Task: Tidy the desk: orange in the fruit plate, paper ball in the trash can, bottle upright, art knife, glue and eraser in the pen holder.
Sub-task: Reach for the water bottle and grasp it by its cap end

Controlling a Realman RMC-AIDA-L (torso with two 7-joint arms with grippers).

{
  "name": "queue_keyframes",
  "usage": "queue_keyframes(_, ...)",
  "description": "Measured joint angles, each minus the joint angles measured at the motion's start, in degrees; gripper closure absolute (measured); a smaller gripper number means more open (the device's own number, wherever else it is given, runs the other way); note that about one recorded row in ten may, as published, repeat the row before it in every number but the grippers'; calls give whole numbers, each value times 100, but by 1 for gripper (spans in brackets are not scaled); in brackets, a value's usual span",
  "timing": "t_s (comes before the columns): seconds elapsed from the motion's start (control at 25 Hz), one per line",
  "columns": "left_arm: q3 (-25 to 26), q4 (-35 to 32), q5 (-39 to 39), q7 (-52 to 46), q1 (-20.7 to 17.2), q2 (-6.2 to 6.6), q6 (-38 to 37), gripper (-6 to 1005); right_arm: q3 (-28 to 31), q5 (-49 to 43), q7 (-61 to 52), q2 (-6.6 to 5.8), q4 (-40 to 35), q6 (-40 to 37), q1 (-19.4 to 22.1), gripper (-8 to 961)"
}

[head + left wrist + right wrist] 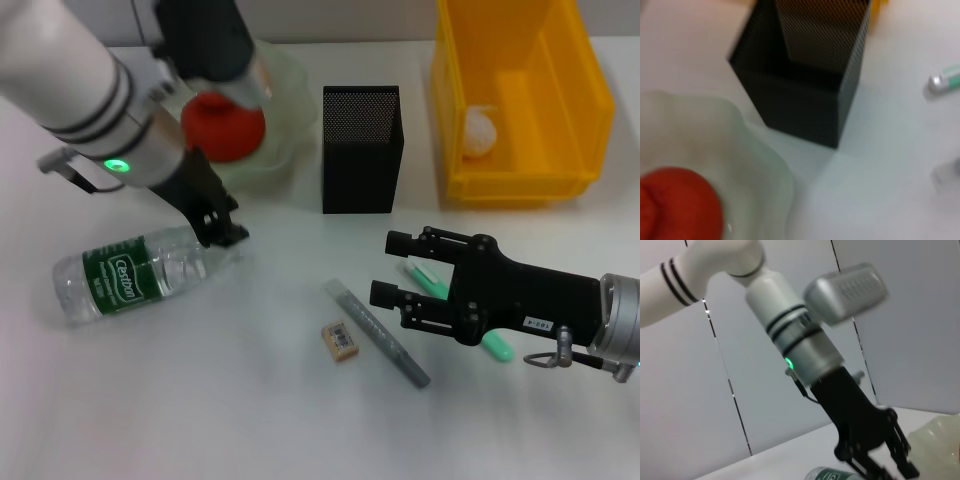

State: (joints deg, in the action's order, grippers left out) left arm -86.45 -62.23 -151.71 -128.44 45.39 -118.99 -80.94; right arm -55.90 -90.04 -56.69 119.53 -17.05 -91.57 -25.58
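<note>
Bright even light, blurred wrist views

The bottle (pixel 135 275) is showing "Cestbon" in white on its green label. The eraser (pixel 340 339) is carrying a barcode label, and the right gripper (pixel 392 268) is wearing a small white sticker, both too small to read.

A plain white tabletop (pixel 250 400) fills almost the whole head view, smooth and matte, with soft shadows on it. Along the top edge of that frame a narrow grey strip (pixel 350 20) shows behind its far edge. In the right wrist view, a pale grey wall (pixel 905 365) of flat panels stands behind, divided by thin dark seams (pixel 730 385) that run tilted across the frame.
</note>
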Motion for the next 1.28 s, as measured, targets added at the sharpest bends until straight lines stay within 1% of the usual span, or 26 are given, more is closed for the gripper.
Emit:
queue_keyframes(0.12,0,0,0,0,0,0,0,675,0,18,0,0,0,4,1,278)
queue_keyframes(0.16,403,-1233,345,86,-657,28,-262,700,0,24,0,0,0,8,1,278)
queue_keyframes(0.2,619,-1657,531,217,-1026,45,-346,727,-1,26,0,0,0,10,0,278)
queue_keyframes(0.24,619,-1657,531,217,-1026,45,-346,755,0,26,0,0,0,12,-2,278)
queue_keyframes(0.32,661,-1843,562,269,-1174,52,-402,809,0,27,0,0,0,13,-8,279)
queue_keyframes(0.4,666,-1893,552,270,-1189,52,-415,864,0,28,0,0,0,18,-37,279)
queue_keyframes(0.52,609,-1787,494,267,-1090,53,-424,946,0,30,-19,0,0,21,-87,279)
queue_keyframes(0.56,479,-1610,365,221,-949,44,-433,973,-3,30,-59,0,0,19,-103,279)
queue_keyframes(0.8,254,-1373,-47,-157,-633,18,-396,891,-2,30,-111,0,9,14,-85,279)
queue_keyframes(0.92,86,-1197,-96,-182,-464,21,-396,662,1,30,-143,0,16,13,-59,279)
queue_keyframes(0.96,-66,-1051,-171,-182,-374,10,-392,640,1,30,-146,0,31,9,-52,279)
queue_keyframes(1.0,-66,-1051,-171,-182,-374,10,-392,617,1,30,-146,0,31,9,-52,279)
queue_keyframes(1.16,-573,-543,-409,-262,-140,-19,-183,528,0,30,-148,0,62,14,-44,279)
queue_keyframes(1.28,-658,-469,-419,-302,-99,-21,-90,462,0,30,-148,0,62,20,-43,279)
